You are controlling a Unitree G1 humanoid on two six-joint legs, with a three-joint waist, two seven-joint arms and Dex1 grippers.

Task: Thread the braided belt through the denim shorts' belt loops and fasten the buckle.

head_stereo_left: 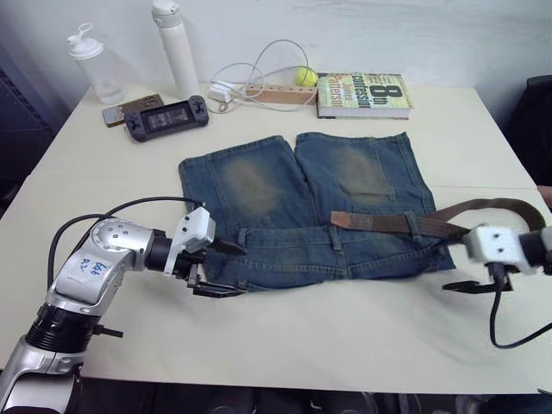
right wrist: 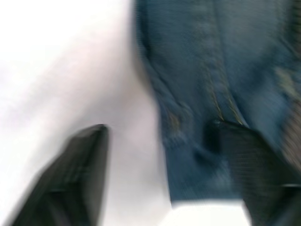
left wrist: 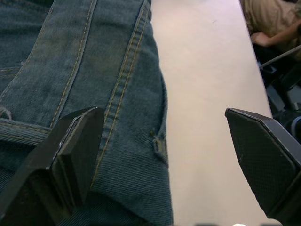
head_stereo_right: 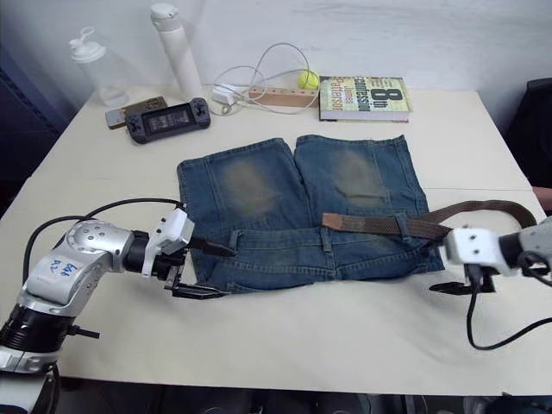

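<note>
The denim shorts (head_stereo_left: 310, 203) lie flat mid-table, waistband toward me. The braided belt (head_stereo_left: 379, 223) rests on the waistband's right half. Its tan tip (head_stereo_left: 340, 219) is near the middle, and it passes under a belt loop (head_stereo_left: 412, 227) before curving off past the right hip (head_stereo_left: 504, 206). The buckle is out of view. My left gripper (head_stereo_left: 226, 269) is open at the waistband's left end, one finger (left wrist: 77, 146) over the denim, the other (left wrist: 263, 150) over bare table, with a belt loop (left wrist: 159, 141) between them. My right gripper (right wrist: 160, 160) is open at the shorts' right corner, holding nothing.
Along the far edge of the table (head_stereo_left: 285, 332) stand two bottles (head_stereo_left: 177, 47), a handheld game console (head_stereo_left: 166, 116), a phone (head_stereo_left: 129, 109), a white cable (head_stereo_left: 259, 73), a tennis ball (head_stereo_left: 304, 77) and a book (head_stereo_left: 362, 93). A person (left wrist: 270, 19) sits past the table.
</note>
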